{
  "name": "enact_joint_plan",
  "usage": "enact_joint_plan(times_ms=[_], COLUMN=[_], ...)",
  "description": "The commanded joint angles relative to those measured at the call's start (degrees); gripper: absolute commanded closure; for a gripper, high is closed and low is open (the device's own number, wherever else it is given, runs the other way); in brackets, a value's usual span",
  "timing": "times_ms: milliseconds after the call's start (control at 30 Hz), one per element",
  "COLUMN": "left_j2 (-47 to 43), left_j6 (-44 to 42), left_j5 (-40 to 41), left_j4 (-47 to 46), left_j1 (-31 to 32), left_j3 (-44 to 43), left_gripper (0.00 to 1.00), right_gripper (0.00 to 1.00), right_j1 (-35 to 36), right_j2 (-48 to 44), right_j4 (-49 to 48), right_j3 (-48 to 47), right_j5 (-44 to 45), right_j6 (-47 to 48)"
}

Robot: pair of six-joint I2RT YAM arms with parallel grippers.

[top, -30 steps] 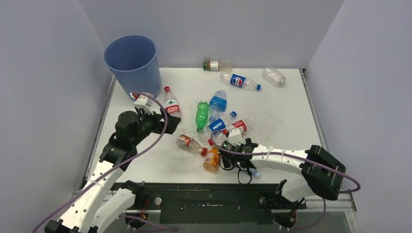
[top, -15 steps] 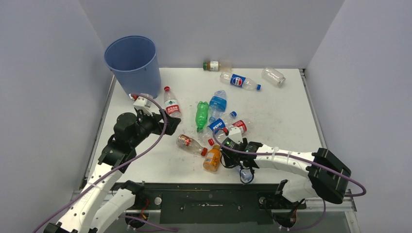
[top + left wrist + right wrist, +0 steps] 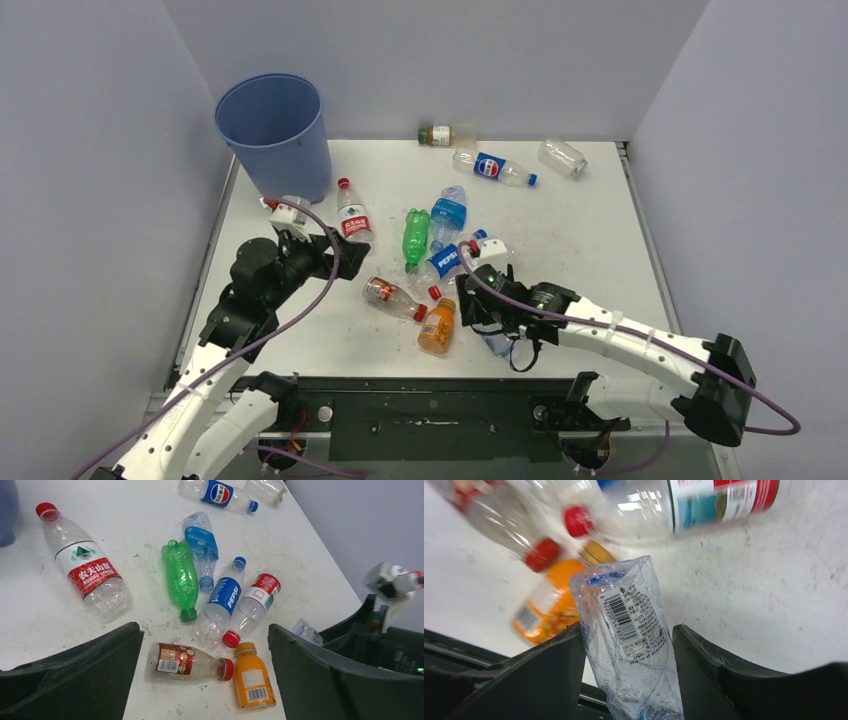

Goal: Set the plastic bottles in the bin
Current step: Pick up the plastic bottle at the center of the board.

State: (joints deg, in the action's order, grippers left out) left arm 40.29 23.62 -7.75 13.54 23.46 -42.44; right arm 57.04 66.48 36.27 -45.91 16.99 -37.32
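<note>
Top view first. The bin (image 3: pixel 283 165) stands at the far left corner of the tabletop (image 3: pixel 590 240). Most of the plastic bottles are still lying loose, with a cluster mid-table and a few along the back edge. The right arm is reaching into the near edge of that cluster, beside the orange bottle (image 3: pixel 437 327), and there's a crumpled clear bottle (image 3: pixel 497 345) under its wrist. The left arm hangs near the bin with a red-labelled bottle (image 3: pixel 352 218) just ahead of it.

Left wrist view: the left jaws are spread as wide as they go and aren't touching anything. The red-labelled bottle lies ahead of them to the left, and the green bottle (image 3: pixel 180 580) and the Pepsi ones are further out.

Right wrist view: the right jaws have the crumpled clear bottle (image 3: pixel 629 635) between them at the barcode label. One pad is flat against its side and the other is right at the opposite edge, so I'd call that a pinch. How firm it is, I can't tell.

Handling-wise, these look empty, so next to no weight. The walls are thin and dented, so they'll cave under a squeeze, and the plastic is slick. I'd grab across the middle of the body, where the label gives a bit of friction. The tapered neck seems likely to squirt out of the grip.
</note>
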Motion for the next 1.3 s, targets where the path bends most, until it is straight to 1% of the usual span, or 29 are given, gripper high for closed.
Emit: enact_joint_plan(times_ms=[0, 33, 67, 133, 167, 233, 267, 333, 367, 500, 567, 667, 700, 767, 867, 967, 1067, 1133, 1233, 1267], left_j2=[-2.5, -3.2, -4.2, -7.4, -9.0, -11.4, -11.9, -11.2, -10.4, -5.5, -3.8, -3.7, -4.0, -4.4, -2.3, 1.2, 4.6, 6.9, 9.0, 9.4], left_j6=[4.1, 6.1, 8.7, 16.5, 19.3, 23.3, 25.6, 30.2, 31.2, 31.3, 30.6, 24.7, 21.4, 14.4, 6.2, 1.6, -1.9, -3.5, -4.3, -4.5], left_j5=[3.6, 3.9, 4.3, 4.7, 3.0, -3.7, -6.7, -12.0, -14.2, -24.1, -26.8, -27.3, -26.2, -21.4, -17.0, -15.2, -10.4, -7.8, -7.0, -6.7], left_j4=[-5.6, -7.3, -8.9, -13.4, -16.8, -28.6, -35.9, -45.8, -47.5, -48.4, -50.1, -48.7, -46.3, -39.1, -30.0, -25.9, -21.6, -19.5, -17.8, -17.5], left_j1=[0.2, 0.2, 0.2, 0.1, 0.0, 0.0, 0.0, 0.1, 0.2, 0.9, 2.3, 6.0, 7.8, 11.7, 16.5, 20.5, 23.9, 25.2, 25.7, 25.8], left_j3=[0.4, 0.9, 1.7, 4.5, 6.5, 12.0, 14.9, 18.4, 18.6, 15.7, 14.6, 13.3, 12.7, 10.6, 6.5, 3.1, 0.0, -1.5, -2.7, -2.9], left_gripper=[0.04, 0.04, 0.04, 0.04, 0.04, 0.04, 0.04, 0.04, 0.04, 0.04, 0.04, 0.04, 0.04, 0.04, 0.04, 0.04, 0.04, 0.0, 0.13, 0.15], right_gripper=[0.83, 0.91, 0.94, 0.95, 0.95, 0.95, 0.95, 0.95, 0.95, 0.95, 0.95, 0.95, 0.95, 0.95, 0.95, 0.95, 0.95, 0.95, 0.95, 0.95], right_j1=[-0.1, -0.1, -0.1, -0.2, -0.2, -0.2, -0.2, -0.2, -0.3, -0.3, -0.3, -0.3, -0.3, -0.3, -0.3, -0.3, -0.3, -0.4, -0.5, -0.5], right_j2=[-8.4, -10.1, -12.0, -15.5, -17.2, -18.5, -19.3, -19.9, -19.9, -18.7, -18.0, -17.0, -16.5, -15.5, -14.2, -13.7, -13.4, -13.7, -14.3, -14.5], right_j4=[-1.2, -3.9, -7.6, -17.1, -22.2, -31.8, -36.5, -45.9, -49.8, -62.8, -67.9, -74.0, -75.2, -76.5, -78.0, -78.8, -79.0, -78.8, -78.2, -77.9], right_j3=[-8.7, -9.3, -9.2, -6.9, -4.8, -2.1, -0.6, 2.2, 3.4, 6.9, 8.4, 10.4, 10.8, 11.0, 11.1, 11.3, 11.2, 11.2, 11.2, 11.1], right_j5=[0.4, -0.1, -1.0, -4.1, -5.6, -7.7, -8.4, -8.9, -9.1, -11.0, -11.7, -11.7, -11.7, -12.4, -13.1, -13.2, -13.5, -13.7, -13.8, -13.9], right_j6=[2.2, 2.3, 2.1, 1.7, 1.3, -0.1, -1.0, -2.9, -4.0, -8.1, -10.2, -13.4, -14.3, -15.5, -16.7, -17.4, -17.4, -17.5, -17.2, -17.1])
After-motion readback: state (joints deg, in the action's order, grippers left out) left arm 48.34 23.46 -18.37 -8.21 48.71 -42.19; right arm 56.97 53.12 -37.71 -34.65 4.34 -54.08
